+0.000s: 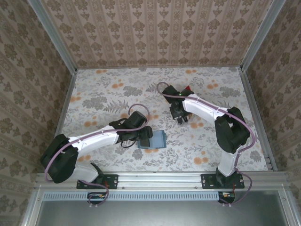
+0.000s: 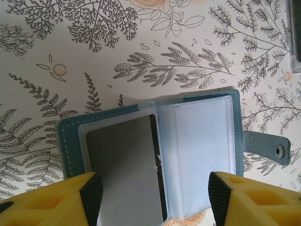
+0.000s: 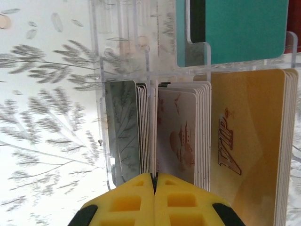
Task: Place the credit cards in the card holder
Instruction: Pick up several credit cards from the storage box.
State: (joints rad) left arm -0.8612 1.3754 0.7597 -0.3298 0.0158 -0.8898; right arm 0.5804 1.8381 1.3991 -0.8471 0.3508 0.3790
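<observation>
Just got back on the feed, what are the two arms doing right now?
The left gripper hangs open over the unfolded card holder, which has a grey card in one pocket. The right gripper is shut at the clear rack, among its upright cards; I cannot tell whether it is pinching one.

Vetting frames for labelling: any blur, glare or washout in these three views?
Top external: even light, sharp, only faint shadows on the table. Left wrist: card holder crisp, no strong glare; left gripper's fingers slightly soft at the bottom edge. Right wrist: table on the left washed out and blurred; clear rack and VIP card readable; right gripper's fingers soft.
</observation>
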